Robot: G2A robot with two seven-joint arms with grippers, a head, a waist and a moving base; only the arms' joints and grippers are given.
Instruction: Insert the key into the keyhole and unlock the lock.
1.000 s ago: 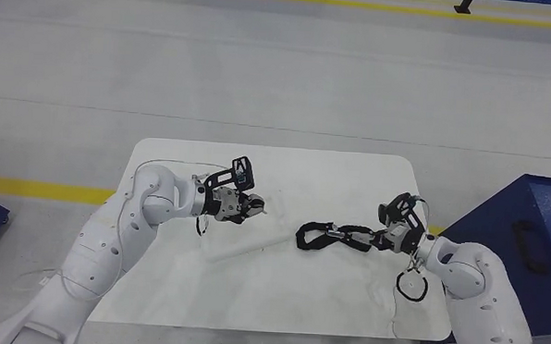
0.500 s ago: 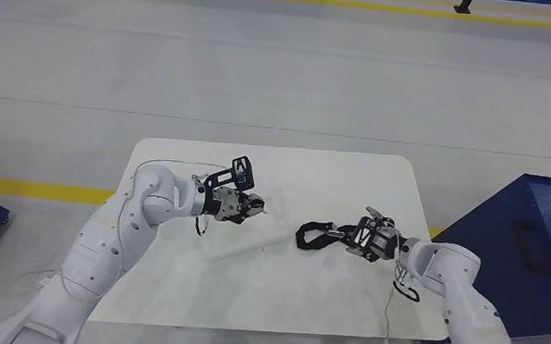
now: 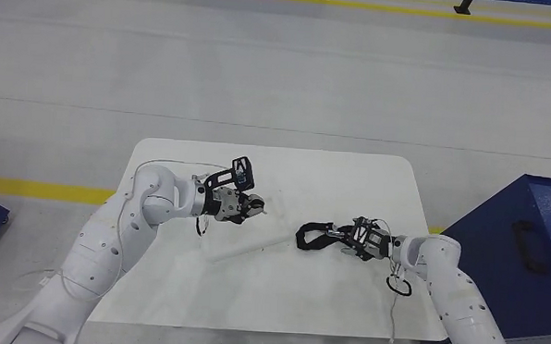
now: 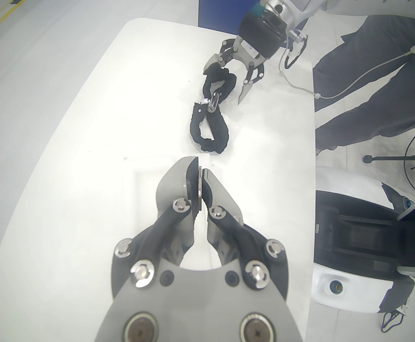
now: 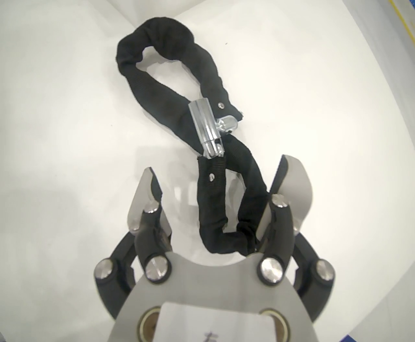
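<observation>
A black fabric-sleeved chain lock (image 3: 317,237) lies on the white table (image 3: 349,175), right of centre. Its chrome lock cylinder (image 5: 204,126) sits where the loops cross, with the keyhole end (image 4: 211,109) facing my left gripper. My right gripper (image 5: 218,168) stands open, its fingers on either side of the chain's nearest loop (image 5: 223,210); it also appears in the top view (image 3: 356,240). My left gripper (image 4: 199,168) hovers left of the chain, a short way off, shut on a thin metal key (image 4: 201,183) held between its pads.
A faint line shows on the table top between my left arm and the chain. A blue cabinet (image 3: 532,239) stands just off the table's right edge. A black cable loop (image 3: 406,287) hangs by my right wrist.
My right gripper has come down to the chain's right end, and now stands open around that loop. The left arm and the chain have not moved.
</observation>
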